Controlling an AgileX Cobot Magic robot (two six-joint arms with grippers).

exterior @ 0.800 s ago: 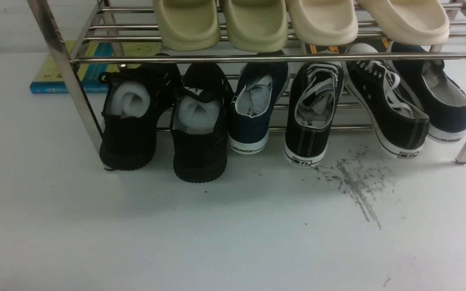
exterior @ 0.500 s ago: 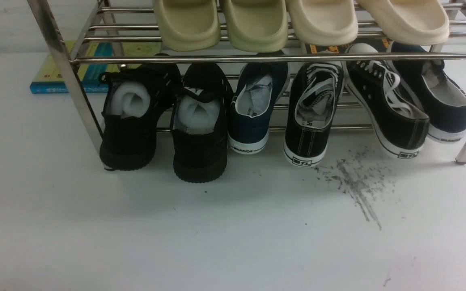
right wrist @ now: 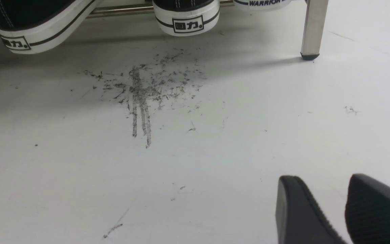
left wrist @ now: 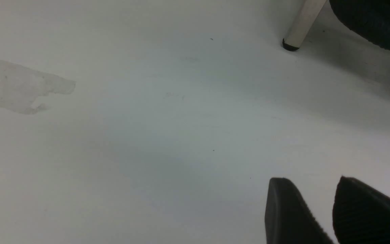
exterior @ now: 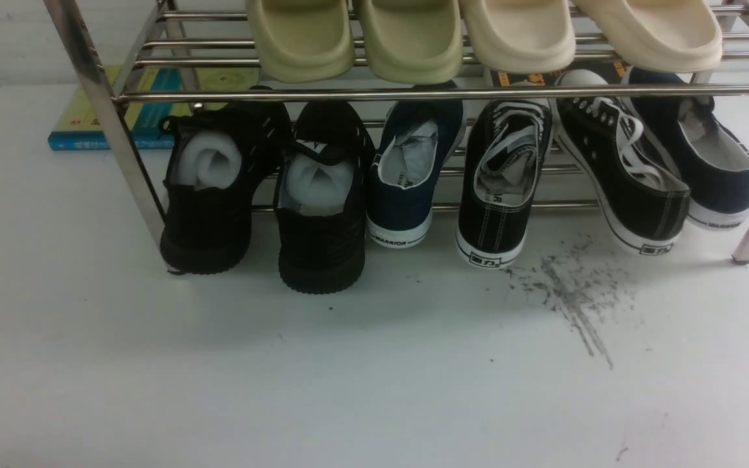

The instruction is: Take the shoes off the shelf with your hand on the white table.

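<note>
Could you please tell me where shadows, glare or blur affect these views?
Front view: glare streaks the shelf tubes, and soft shadow lies on the white table below. Left wrist view: flat, low contrast, left gripper nearly black. Right wrist view: scuff streaks sharp, shadow beneath the shelf.
</note>
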